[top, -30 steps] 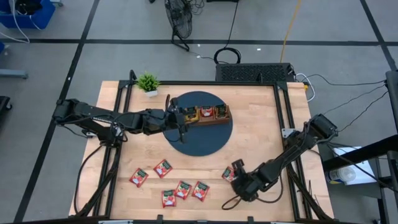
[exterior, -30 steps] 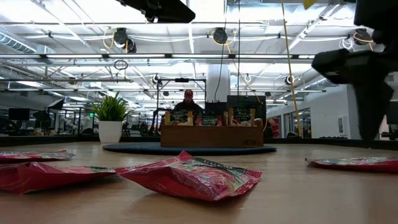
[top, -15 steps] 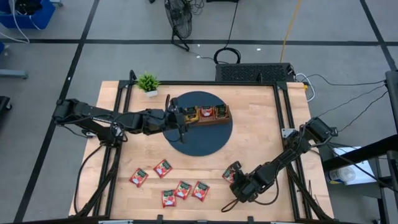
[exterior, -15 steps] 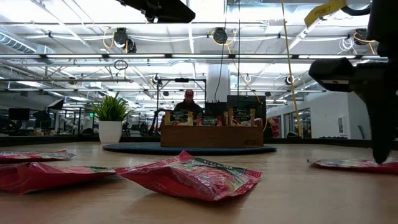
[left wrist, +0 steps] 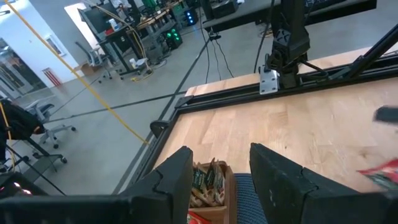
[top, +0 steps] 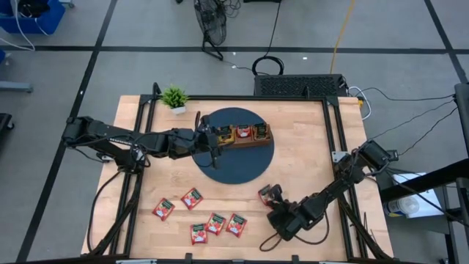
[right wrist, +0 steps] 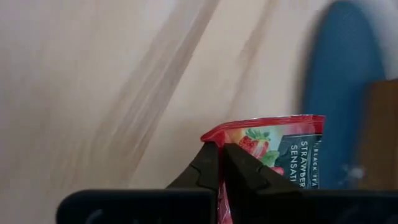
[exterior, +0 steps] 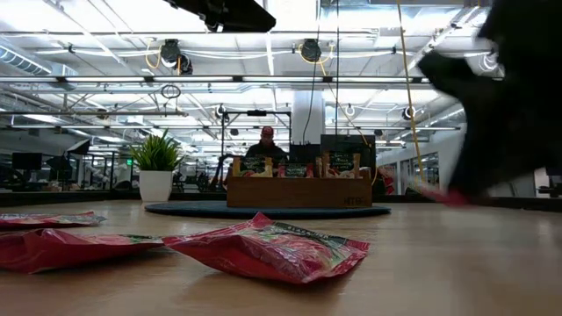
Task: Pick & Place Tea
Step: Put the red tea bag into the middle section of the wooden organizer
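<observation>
Wooden counter (top: 300, 147), dark round mat (top: 242, 165) toward the back. Brown tray (top: 242, 134) on the mat, sachets standing in it. Left gripper (top: 212, 137) at the tray's end, fingers (left wrist: 177, 180) apart, nothing between them. Right gripper (top: 272, 199) near the front edge, fingers (right wrist: 208, 165) pinched on a red tea sachet (right wrist: 273, 146). Five red sachets (top: 198, 216) lie flat, front left.

Right gripper (top: 268, 196) jaws now closed on a red sachet (top: 264, 193), off the table.
</observation>
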Available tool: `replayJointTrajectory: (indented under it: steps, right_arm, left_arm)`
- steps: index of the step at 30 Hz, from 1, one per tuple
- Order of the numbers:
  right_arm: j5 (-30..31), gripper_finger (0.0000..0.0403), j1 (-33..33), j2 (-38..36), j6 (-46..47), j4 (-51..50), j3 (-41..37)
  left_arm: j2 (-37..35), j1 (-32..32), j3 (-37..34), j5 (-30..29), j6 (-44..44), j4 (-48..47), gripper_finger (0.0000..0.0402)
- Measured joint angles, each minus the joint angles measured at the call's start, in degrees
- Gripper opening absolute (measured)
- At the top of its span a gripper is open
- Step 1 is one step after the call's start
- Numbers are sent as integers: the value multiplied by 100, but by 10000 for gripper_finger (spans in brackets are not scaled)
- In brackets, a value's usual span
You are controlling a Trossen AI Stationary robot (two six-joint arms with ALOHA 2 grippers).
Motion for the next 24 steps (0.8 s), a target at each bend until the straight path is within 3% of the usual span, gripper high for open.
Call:
replayJointTrajectory:
  steps: [9, 13, 19, 21, 24]
  right_arm:
    - [3464, 1, -79, 221, -1517, 857, -25]
    - [4307, 1, -469, 394, -1797, 1446, -271]
    - [4421, 0, -1091, 489, -2519, 2830, -598]
    - [4078, 0, -1310, 473, -2870, 3326, -646]
    - [3044, 0, -1626, 463, -3605, 4323, -738]
  left_arm:
    - [0, 0, 2, -2, 0, 3, 161]
    - [0, 0, 2, 1, -28, 60, 161]
    - [0, 0, 2, 4, -147, 211, 161]
    - [0, 0, 2, 4, -407, 278, 161]
    - [0, 0, 2, 39, -705, 309, 161]
